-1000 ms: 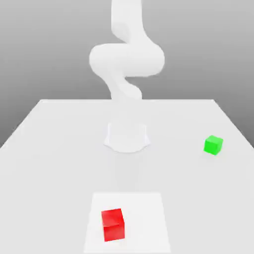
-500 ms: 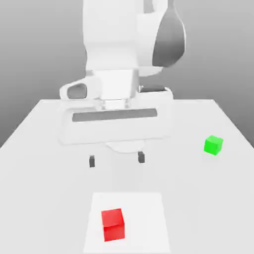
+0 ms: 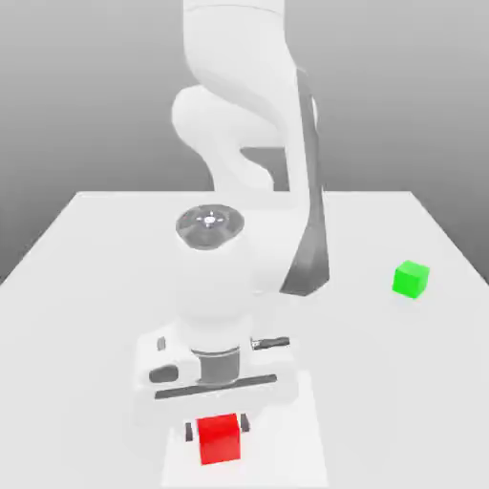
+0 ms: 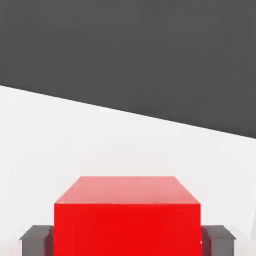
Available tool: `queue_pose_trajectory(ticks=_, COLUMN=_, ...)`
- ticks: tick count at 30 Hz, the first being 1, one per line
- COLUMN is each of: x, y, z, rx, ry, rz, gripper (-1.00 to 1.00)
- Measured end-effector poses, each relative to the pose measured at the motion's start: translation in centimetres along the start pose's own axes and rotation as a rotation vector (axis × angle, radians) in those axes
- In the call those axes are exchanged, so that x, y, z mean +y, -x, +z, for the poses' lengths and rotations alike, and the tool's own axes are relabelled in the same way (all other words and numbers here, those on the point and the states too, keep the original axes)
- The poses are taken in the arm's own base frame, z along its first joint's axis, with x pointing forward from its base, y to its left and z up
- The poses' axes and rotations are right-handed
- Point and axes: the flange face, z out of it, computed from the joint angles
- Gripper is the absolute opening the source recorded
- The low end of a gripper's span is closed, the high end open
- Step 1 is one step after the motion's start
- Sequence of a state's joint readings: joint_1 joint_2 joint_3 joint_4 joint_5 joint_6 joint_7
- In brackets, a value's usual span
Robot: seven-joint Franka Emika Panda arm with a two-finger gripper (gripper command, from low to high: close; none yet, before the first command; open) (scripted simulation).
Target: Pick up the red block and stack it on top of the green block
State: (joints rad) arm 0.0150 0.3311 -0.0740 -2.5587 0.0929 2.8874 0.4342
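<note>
gripper (image 3: 219,426) is down on the red block (image 3: 219,438), pinching it from both sides

from my seat the red block sits on the near edge of the white table (image 3: 76,287), a dark finger (image 4: 35,239) pressed to each side. the green block (image 3: 411,279) is well apart, far right in the exterior view, nothing around it. the arm's bulk stands over the table's middle.

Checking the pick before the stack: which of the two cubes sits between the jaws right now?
The red block, flanked by the gripper's dark fingers. The green block sits apart, toward the exterior view's right.
</note>
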Motion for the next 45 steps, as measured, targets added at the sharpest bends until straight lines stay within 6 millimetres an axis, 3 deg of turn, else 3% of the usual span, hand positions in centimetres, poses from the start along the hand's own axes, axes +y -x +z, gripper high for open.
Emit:
queue_pose_trajectory(ticks=3, x=0.0, y=0.0, z=-0.1, rx=0.000, ry=0.000, rz=0.000, gripper=-1.00)
queue_pose_trajectory(ticks=8, x=0.0, y=0.0, z=-5.2, rx=0.000, ry=-0.001, rz=0.000, gripper=-1.00)
queue_pose_trajectory(ticks=9, x=-0.9, y=0.7, z=-6.0, rx=-0.004, ry=-0.007, rz=-0.018, gripper=-1.00)
queue_pose_trajectory(ticks=11, x=-4.4, y=3.7, z=-6.8, rx=-0.015, ry=-0.026, rz=-0.091, gripper=-1.00)
queue_pose_trajectory(ticks=15, x=-11.7, y=12.7, z=-8.1, rx=-0.040, ry=-0.058, rz=-0.295, gripper=-1.00)
queue_pose_trajectory(ticks=19, x=-15.6, y=21.6, z=-9.2, rx=-0.060, ry=-0.074, rz=-0.467, gripper=-1.00)
queue_pose_trajectory(ticks=22, x=-16.7, y=27.6, z=-9.9, rx=-0.068, ry=-0.076, rz=-0.576, gripper=-1.00)
queue_pose_trajectory(ticks=28, x=-15.9, y=39.4, z=-10.6, rx=-0.064, ry=-0.059, rz=-0.801, gripper=-1.00)
queue_pose_trajectory(ticks=35, x=-10.5, y=51.3, z=-10.2, rx=-0.017, ry=-0.012, rz=-1.082, gripper=-1.00)
queue_pose_trajectory(ticks=38, x=-9.3, y=53.0, z=-9.8, rx=0.003, ry=-0.004, rz=-1.130, gripper=-1.00)
queue_pose_trajectory(ticks=45, x=-9.5, y=53.2, z=-8.4, rx=0.021, ry=-0.008, rz=-1.139, gripper=-1.00)
